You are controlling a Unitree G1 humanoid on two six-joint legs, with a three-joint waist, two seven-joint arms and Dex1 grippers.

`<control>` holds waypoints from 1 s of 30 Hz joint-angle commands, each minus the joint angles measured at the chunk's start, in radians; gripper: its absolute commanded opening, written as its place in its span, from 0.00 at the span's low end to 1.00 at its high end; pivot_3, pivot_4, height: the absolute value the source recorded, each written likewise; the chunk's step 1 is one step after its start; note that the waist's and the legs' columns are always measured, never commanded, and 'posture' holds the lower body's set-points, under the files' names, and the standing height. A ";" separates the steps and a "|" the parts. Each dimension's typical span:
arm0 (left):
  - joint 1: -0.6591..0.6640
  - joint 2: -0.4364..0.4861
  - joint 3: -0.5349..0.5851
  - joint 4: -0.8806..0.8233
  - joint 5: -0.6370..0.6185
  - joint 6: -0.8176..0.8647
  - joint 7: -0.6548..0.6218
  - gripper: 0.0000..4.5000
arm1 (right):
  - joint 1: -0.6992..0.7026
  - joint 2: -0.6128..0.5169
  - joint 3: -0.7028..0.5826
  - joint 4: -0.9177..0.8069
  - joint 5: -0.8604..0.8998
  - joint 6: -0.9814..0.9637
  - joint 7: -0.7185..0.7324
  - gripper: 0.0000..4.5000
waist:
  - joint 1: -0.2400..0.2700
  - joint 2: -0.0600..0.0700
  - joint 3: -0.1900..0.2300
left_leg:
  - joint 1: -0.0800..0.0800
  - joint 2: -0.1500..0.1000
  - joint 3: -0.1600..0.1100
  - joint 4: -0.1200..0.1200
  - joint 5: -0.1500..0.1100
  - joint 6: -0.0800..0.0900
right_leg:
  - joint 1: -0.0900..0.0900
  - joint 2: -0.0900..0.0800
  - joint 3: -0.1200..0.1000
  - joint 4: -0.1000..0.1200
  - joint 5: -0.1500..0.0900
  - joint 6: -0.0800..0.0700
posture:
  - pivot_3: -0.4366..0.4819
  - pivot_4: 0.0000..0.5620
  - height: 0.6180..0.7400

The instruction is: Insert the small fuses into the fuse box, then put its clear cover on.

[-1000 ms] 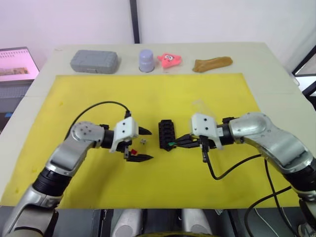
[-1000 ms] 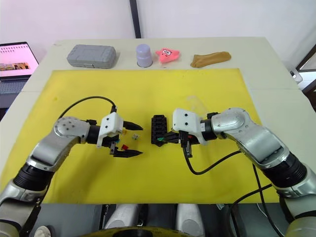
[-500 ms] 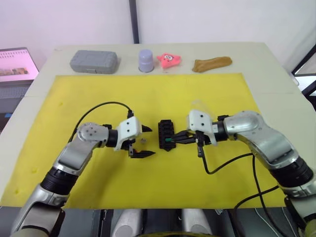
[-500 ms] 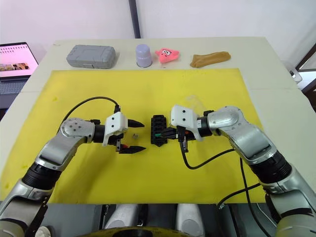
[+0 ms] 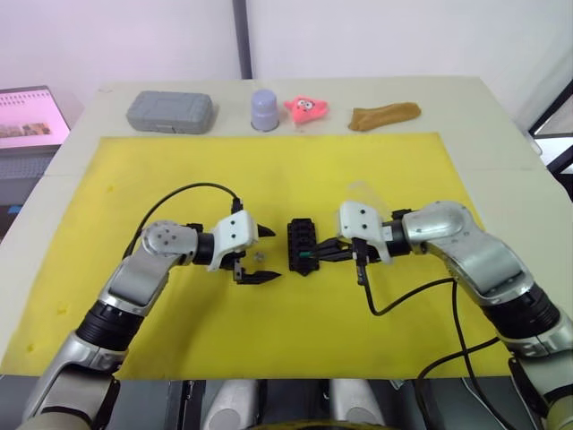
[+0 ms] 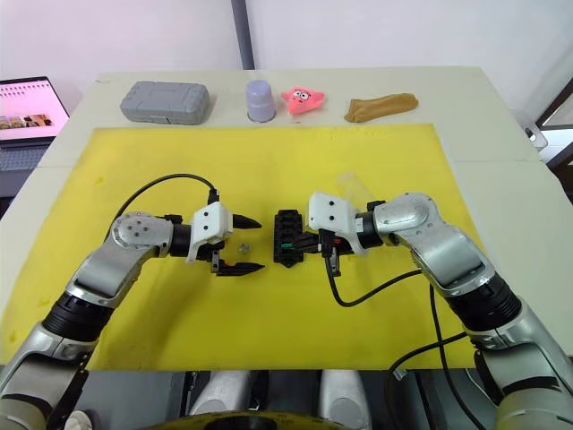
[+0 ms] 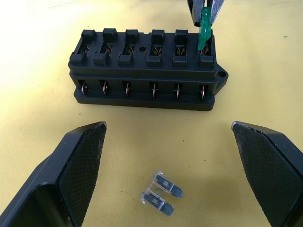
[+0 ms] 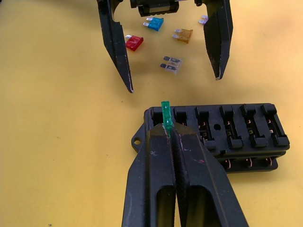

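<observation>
1. The right gripper (image 8: 166, 130) is pinched tight on a thin green translucent blade fuse (image 8: 165, 116), held at an end slot of the black ribbed plastic fuse box (image 7: 147, 71)
2. The left gripper (image 5: 260, 255) stands wide apart, holding nothing, beside the box
3. A clear fuse (image 8: 171, 65) lies between its textured fingers; red (image 8: 134, 43), teal (image 8: 154, 23) and amber (image 8: 183, 34) ones lie just beyond on the yellow mat (image 5: 358, 161)

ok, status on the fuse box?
Right claw shut on green fuse, at fuse box end slot. Left claw open, clear fuse between. Nothing blocking.
</observation>
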 commanded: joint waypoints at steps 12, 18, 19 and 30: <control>-0.009 -0.008 -0.005 -0.018 0.001 -0.014 -0.005 0.99 | -0.005 0.012 -0.044 -0.052 0.014 0.024 0.018 0.00 | 0.000 0.000 0.000 | 0.000 0.000 0.000 0.000 0.000 0.000 | 0.000 0.000 0.000 0.000 0.000 0.000 | 0.48 0.27 1.00; -0.006 -0.006 -0.006 -0.022 -0.001 -0.014 -0.004 0.99 | 0.003 0.017 -0.033 -0.054 0.001 0.020 0.013 0.00 | 0.000 0.000 0.000 | 0.000 0.000 0.000 0.000 0.000 0.000 | 0.000 0.000 0.000 0.000 0.000 0.000 | 0.48 0.27 1.00; -0.006 -0.006 -0.006 -0.022 -0.001 -0.014 -0.004 0.99 | 0.004 0.018 -0.032 -0.051 -0.002 0.018 0.012 0.00 | 0.000 0.000 0.000 | 0.000 0.000 0.000 0.000 0.000 0.000 | 0.000 0.000 0.000 0.000 0.000 0.000 | 0.48 0.27 1.00; -0.008 -0.005 -0.006 -0.031 -0.002 -0.008 -0.001 0.99 | 0.007 0.026 -0.024 -0.044 -0.021 0.009 0.009 0.00 | 0.000 0.000 0.000 | 0.000 0.000 0.000 0.000 0.000 0.000 | 0.000 0.000 0.000 0.000 0.000 0.000 | 0.48 0.27 1.00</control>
